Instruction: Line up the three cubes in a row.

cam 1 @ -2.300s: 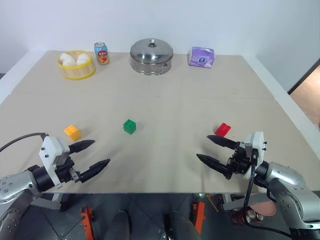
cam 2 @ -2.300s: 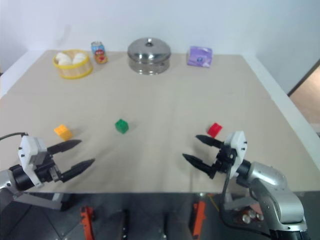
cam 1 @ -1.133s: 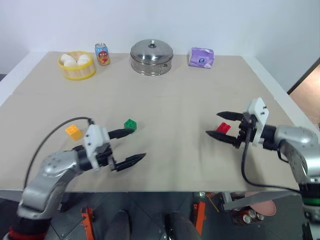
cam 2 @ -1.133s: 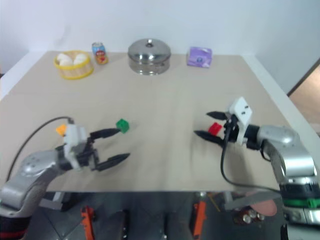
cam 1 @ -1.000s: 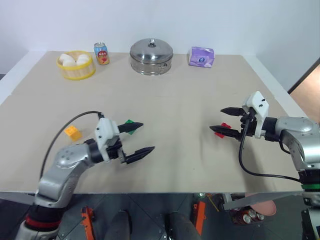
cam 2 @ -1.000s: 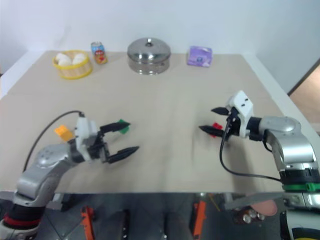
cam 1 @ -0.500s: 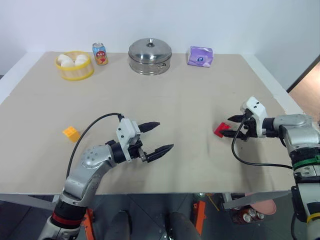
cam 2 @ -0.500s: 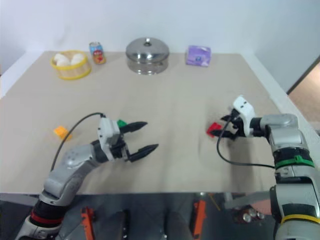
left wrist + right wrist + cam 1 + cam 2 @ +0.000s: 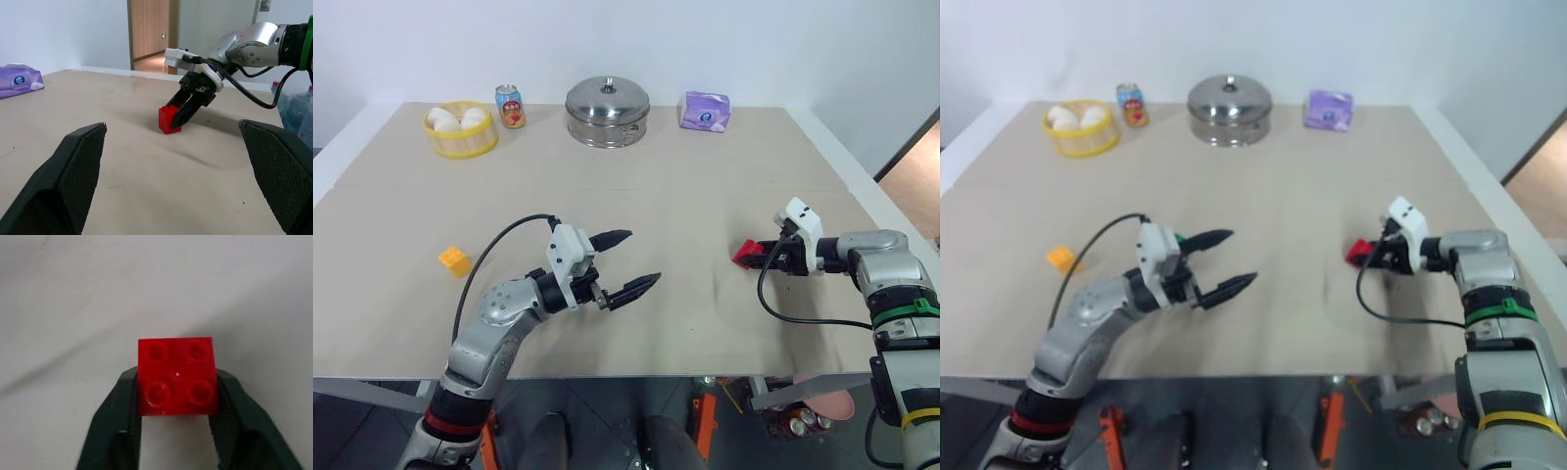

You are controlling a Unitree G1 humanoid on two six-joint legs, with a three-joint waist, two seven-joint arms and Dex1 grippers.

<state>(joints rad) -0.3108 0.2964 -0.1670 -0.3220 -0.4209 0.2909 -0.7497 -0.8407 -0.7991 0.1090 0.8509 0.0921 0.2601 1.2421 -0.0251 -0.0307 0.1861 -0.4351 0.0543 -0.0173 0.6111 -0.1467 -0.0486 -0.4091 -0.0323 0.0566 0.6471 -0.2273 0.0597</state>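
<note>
Red cube (image 9: 177, 376) sits clamped between our right gripper (image 9: 766, 257) jaws, left gripper (image 9: 631, 262) spread empty; we judge the carry toward the others comes next.

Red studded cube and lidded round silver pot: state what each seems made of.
Red studded cube: apparently moulded plastic, glossy; uniform colour, crisp round studs, small highlights. It sits between the right gripper fingers.
Lidded round silver pot: likely stainless steel, brushed to shiny; grey metallic sheen with reflections on lid and wall.
</note>
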